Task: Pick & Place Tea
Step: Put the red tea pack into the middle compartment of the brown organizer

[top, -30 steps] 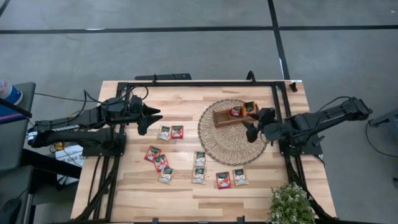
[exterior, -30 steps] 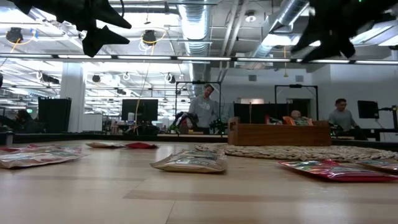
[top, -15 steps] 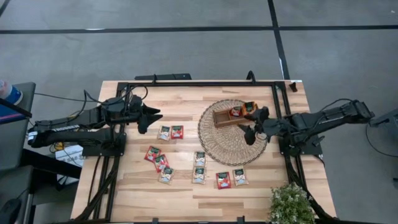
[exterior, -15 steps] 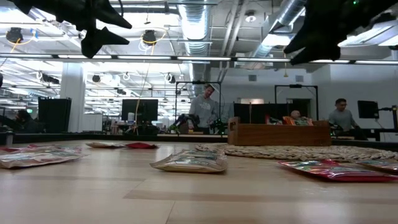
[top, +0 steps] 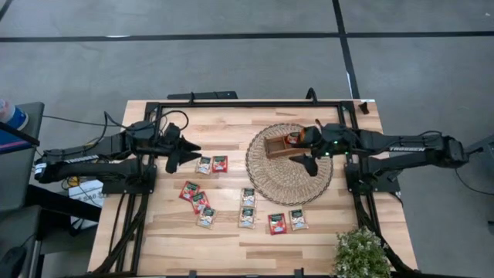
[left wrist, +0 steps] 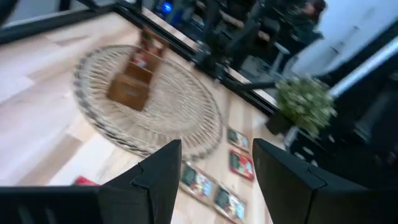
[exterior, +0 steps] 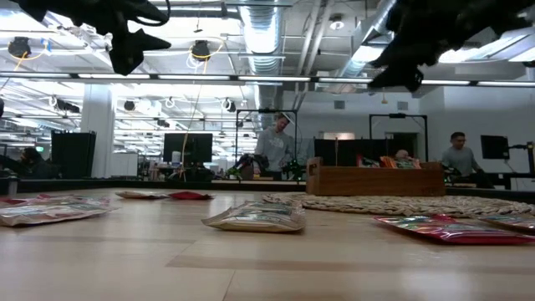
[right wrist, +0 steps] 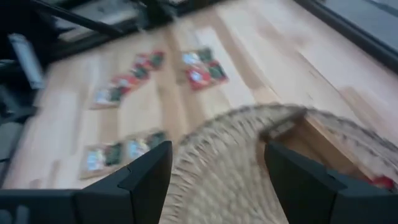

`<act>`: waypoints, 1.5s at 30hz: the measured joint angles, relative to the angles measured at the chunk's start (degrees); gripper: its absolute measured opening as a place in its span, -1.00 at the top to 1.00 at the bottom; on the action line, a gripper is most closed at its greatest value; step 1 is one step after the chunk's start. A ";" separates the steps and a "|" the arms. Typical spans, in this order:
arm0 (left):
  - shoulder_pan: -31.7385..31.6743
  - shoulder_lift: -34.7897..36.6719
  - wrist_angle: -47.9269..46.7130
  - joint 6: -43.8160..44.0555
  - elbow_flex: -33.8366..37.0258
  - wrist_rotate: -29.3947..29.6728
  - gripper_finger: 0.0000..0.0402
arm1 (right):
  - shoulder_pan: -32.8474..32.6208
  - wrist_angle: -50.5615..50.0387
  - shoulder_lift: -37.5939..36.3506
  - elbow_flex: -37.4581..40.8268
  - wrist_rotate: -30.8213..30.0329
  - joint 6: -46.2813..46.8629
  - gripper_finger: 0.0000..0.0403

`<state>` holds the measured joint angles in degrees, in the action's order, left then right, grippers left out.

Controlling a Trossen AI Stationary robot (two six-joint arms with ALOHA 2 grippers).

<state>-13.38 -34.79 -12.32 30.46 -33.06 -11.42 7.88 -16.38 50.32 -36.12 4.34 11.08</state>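
Note:
Several red and pale tea sachets lie flat on the wooden table, among them a pair near my left gripper, a cluster and a front pair. The wooden tray stands on the round wicker mat and holds a few sachets. My left gripper hangs open above the table's left part, with nothing between its fingers. My right gripper hovers open and empty over the mat, beside the tray's right end.
A potted plant stands at the near right corner. A black frame runs along the table's edges. Bare wood shows along the far side and at the near left. In the low view, people stand in the room beyond the table.
My right gripper has swung toward the table's left and far side, over the mat up to the tray, turning at the wrist as it went; it stays open. My left gripper has rolled a little where it hangs.

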 joint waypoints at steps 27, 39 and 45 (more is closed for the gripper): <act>3.17 -17.44 20.15 -3.93 -0.02 -2.27 0.05 | -18.97 4.02 -50.16 27.00 -12.00 14.62 -0.24; 3.77 -32.82 29.48 14.71 0.00 0.73 0.05 | -19.87 5.73 -50.07 26.82 -12.47 14.35 -0.24; 3.34 -35.01 34.86 16.80 0.00 -0.06 0.05 | -19.85 5.90 -50.13 26.82 -12.39 14.37 -0.24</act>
<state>-10.04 -69.79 22.54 47.27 -33.06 -11.48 -11.97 -10.48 0.19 -9.30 -8.05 25.45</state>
